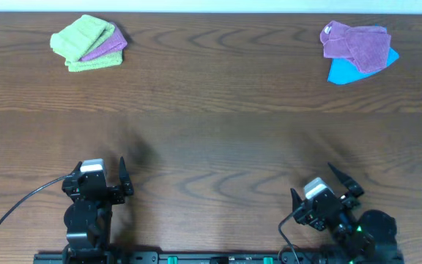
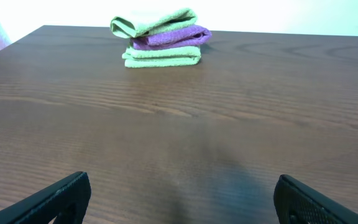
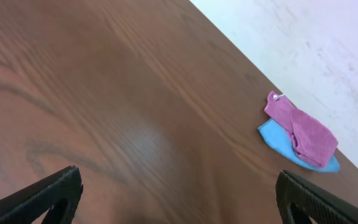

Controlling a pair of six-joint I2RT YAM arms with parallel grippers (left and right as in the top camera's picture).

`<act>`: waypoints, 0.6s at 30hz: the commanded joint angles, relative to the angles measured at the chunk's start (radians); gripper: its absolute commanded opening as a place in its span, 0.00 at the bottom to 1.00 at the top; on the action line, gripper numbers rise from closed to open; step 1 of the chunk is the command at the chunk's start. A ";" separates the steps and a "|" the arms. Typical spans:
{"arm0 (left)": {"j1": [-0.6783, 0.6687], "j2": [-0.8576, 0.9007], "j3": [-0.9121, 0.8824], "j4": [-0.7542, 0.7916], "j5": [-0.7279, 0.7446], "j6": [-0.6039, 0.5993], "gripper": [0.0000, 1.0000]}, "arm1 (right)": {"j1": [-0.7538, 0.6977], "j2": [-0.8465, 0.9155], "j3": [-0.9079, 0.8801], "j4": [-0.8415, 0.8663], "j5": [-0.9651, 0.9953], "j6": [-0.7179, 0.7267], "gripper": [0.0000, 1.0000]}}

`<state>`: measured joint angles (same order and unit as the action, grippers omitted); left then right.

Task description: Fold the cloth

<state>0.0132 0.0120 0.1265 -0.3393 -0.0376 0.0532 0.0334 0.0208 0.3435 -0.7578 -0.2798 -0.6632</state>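
Hung at bottom of frame with left gripper (image 2: 182, 180) and right gripper (image 3: 178, 173) spread wide, gripping nothing. Spotted folded towel stack (image 1: 89, 42) upper left, purple towel (image 1: 357, 44) upper right.

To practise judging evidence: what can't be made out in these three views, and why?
1. Overhead: the blue cloth is mostly covered by the purple cloth, so its shape is hidden.
2. Overhead and left wrist: in the towel stack, the top towel covers the lower ones; only their edges show.
3. Left wrist: the left gripper is cut off by the bottom edge; only its open fingertips show.
4. Right wrist: the right gripper is likewise cut off.
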 commanded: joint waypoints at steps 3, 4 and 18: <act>0.007 -0.008 -0.023 -0.006 -0.014 0.013 0.95 | 0.010 -0.016 -0.060 0.042 0.014 -0.008 0.99; 0.007 -0.008 -0.023 -0.006 -0.014 0.013 0.96 | 0.009 -0.016 -0.067 0.050 0.016 -0.008 0.99; 0.007 -0.008 -0.023 -0.007 -0.014 0.013 0.95 | 0.009 -0.016 -0.158 0.059 0.043 -0.008 0.99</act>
<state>0.0132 0.0120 0.1265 -0.3393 -0.0376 0.0532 0.0334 0.0166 0.2092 -0.6987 -0.2413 -0.6632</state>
